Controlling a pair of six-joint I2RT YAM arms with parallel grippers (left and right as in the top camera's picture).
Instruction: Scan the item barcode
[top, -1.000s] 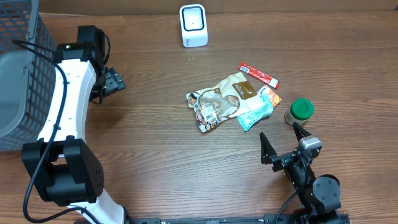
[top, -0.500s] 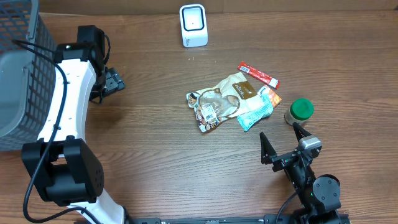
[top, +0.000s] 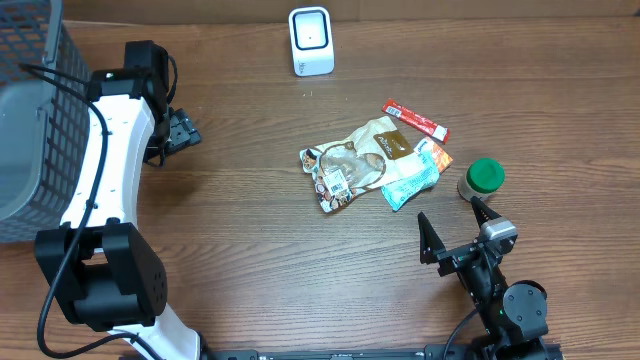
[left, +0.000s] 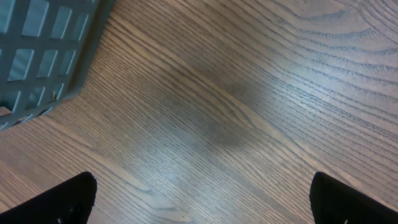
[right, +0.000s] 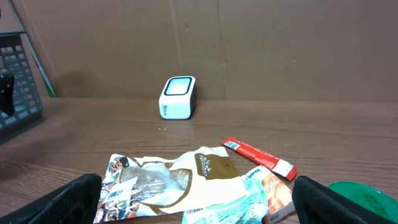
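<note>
Overhead view: both grippers idle, no item picked up

Overhead camera shows the items clustered right of centre on the counter (top: 250, 250). A snack pouch (top: 360, 155) lies flat, and a teal packet (top: 410, 180) overlaps its right edge. A red stick pack (top: 415, 119) lies just above them. A green-lidded jar (top: 483, 178) stands upright at the right of the group. The scanner (top: 311, 41), a white block, stands at top centre, well apart from the items. Its window appears to face up, so an item probably has to be lifted and presented to it.

The right gripper (top: 446, 209) rests at the lower right, near the jar, with its jaws spread wide and holding nothing. The left gripper (top: 182, 130) sits at the upper left beside the wire basket (top: 30, 110). Its wrist view shows both fingertips at the lower corners, fully spread over bare wood. The basket likely receives scanned items.

Labels: a white barcode label (top: 338, 183) faces up on the lower left part of the pouch, so it would need turning toward the scanner. A script logo on the pouch's brown panel and white print on the red pack are too small to read.
</note>
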